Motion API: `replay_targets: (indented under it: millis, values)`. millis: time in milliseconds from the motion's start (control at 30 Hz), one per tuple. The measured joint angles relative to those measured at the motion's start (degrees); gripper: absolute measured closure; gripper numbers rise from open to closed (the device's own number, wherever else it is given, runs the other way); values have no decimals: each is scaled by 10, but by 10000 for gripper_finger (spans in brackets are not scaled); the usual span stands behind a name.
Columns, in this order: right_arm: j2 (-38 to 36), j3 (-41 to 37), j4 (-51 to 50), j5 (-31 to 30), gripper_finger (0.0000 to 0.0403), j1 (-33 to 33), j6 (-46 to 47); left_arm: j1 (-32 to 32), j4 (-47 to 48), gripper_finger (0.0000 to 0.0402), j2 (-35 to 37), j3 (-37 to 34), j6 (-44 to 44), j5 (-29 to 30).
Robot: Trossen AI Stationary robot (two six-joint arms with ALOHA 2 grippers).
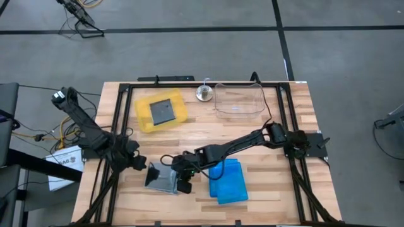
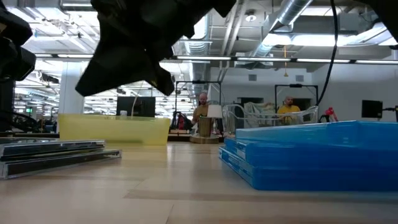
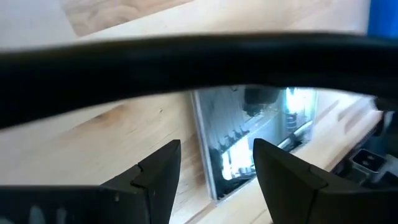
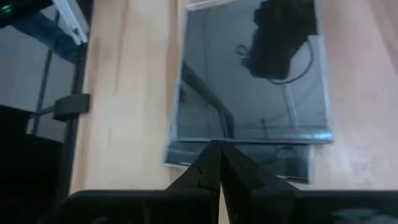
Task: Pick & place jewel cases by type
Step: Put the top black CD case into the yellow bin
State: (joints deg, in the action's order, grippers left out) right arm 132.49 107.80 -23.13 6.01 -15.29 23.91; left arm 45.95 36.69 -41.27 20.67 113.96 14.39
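Two clear-grey jewel cases [image 1: 163, 178] lie stacked flat on the table near its front edge, the upper one shifted off the lower [image 4: 255, 87]. A stack of blue jewel cases [image 1: 228, 181] lies just to their right [image 2: 311, 155]. One more grey case [image 1: 164, 111] lies in the yellow tray [image 1: 144, 120]. My right gripper [image 4: 217, 152] is shut and hangs above the table at the grey stack's right edge, clear of it in the low view [image 2: 155, 74]. My left gripper [image 3: 217, 177] is open at the stack's left side [image 1: 140, 165], with the cases ahead of its fingers.
A clear plastic tub [image 1: 240, 99] stands at the far edge, right of the yellow tray, with a small round metal object [image 1: 203, 93] between them. Black frame rails [image 1: 117, 126] run along both table sides. Bare wood lies between the tray and the stacks.
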Motion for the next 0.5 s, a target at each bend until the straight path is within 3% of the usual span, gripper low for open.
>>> replay_targets:
  millis: [500]
  values:
    - [0,-1,-11,3,403,10,-4,40,-98,207,-115,-5,38,15]
